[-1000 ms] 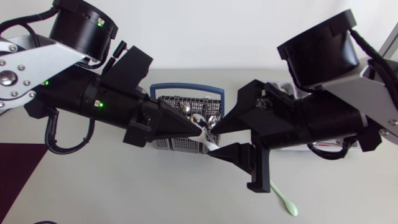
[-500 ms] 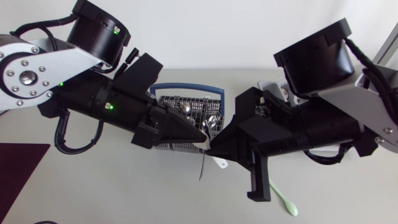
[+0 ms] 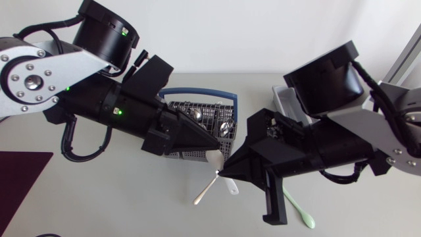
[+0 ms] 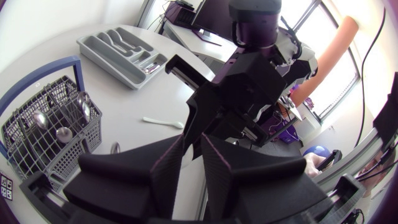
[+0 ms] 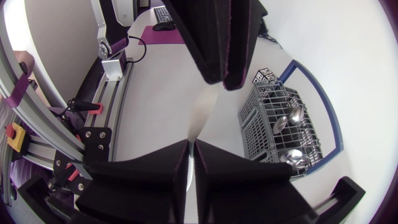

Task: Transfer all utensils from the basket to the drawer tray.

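A white spoon (image 3: 205, 189) hangs slanted above the table in front of the wire utensil basket (image 3: 197, 125). My right gripper (image 3: 220, 174) is shut on its middle. In the right wrist view the spoon (image 5: 202, 115) rises from between the right gripper's (image 5: 191, 143) fingers toward my left gripper (image 5: 224, 84). My left gripper (image 3: 218, 146) sits just above the spoon's upper end, its fingers slightly open. The basket (image 4: 50, 124) holds several metal spoons. The grey drawer tray (image 3: 289, 102) stands at the back right, partly hidden by my right arm.
A light green spoon (image 3: 299, 209) lies on the table under my right arm. A metal utensil (image 3: 230, 186) shows just below the right gripper. A dark maroon mat (image 3: 20, 178) covers the front left corner. The basket has a blue handle (image 3: 197, 93).
My right gripper closed on the white spoon that the left gripper held. The left fingers parted slightly, and a metal utensil has swung to a slant.
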`<state>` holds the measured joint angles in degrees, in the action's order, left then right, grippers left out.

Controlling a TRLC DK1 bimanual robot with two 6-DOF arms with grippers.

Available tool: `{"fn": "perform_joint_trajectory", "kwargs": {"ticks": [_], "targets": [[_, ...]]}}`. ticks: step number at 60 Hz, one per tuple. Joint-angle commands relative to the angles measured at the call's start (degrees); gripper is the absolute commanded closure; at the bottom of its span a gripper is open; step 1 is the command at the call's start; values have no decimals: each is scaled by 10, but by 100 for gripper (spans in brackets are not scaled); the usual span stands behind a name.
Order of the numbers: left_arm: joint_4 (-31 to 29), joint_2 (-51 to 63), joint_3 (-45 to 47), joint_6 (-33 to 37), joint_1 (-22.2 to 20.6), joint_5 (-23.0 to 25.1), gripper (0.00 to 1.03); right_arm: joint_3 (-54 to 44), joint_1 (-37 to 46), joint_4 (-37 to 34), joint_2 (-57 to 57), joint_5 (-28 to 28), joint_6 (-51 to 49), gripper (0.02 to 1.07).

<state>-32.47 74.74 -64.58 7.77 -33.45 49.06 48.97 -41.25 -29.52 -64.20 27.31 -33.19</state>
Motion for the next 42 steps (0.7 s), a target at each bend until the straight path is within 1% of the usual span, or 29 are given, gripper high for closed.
{"fn": "perform_joint_trajectory", "kwargs": {"ticks": [1, 8, 11, 14, 16, 17, 19, 20, 22, 25, 28, 29, 34, 39, 40, 41, 42], "targets": [[5, -1, -6, 8, 2, 7, 76, -21, 0, 6, -9, 0, 14, 101], [7, -1, -2, 11, 8, 7, 75, -39, 14, 8, -1, -10, 8, 101], [7, -1, -1, 12, 10, 7, 71, -44, 33, 3, 6, -10, -2, 101], [7, -2, -2, 14, 15, 6, 60, -49, 55, -5, 11, -9, -16, 101], [7, -4, -3, 15, 19, 6, 50, -54, 74, -14, 17, -7, -29, 101], [7, -4, -4, 15, 23, 6, 44, -55, 80, -18, 20, -7, -34, 101], [8, -6, -5, 15, 28, 5, 26, -57, 95, -27, 26, -5, -45, 101], [8, -7, -6, 15, 29, 5, 23, -58, 103, -31, 29, -5, -50, 101], [14, -10, -6, 15, 34, -4, 14, -62, 119, -37, 36, -5, -63, 101], [22, -12, -5, 15, 35, -19, 5, -68, 150, -41, 46, -5, -82, 101], [31, -14, -3, 15, 34, -23, 5, -70, 180, -49, 47, -3, -101, 101], [35, -13, -2, 15, 34, -29, 5, -71, 202, -54, 47, 2, -119, 101], [40, 1, -4, 16, 15, -77, 5, -76, 284, -63, 42, 15, -181, 101], [45, 19, -4, 37, -20, -147, 5, -82, 370, -57, 23, 17, -250, 101], [47, 25, -4, 42, -36, -171, 5, -82, 405, -51, 12, 19, -275, 101], [49, 29, -4, 48, -48, -185, 5, -82, 425, -44, 4, 20, -291, 101], [51, 36, -4, 54, -60, -212, 5, -82, 445, -39, -4, 20, -306, 101]]}}
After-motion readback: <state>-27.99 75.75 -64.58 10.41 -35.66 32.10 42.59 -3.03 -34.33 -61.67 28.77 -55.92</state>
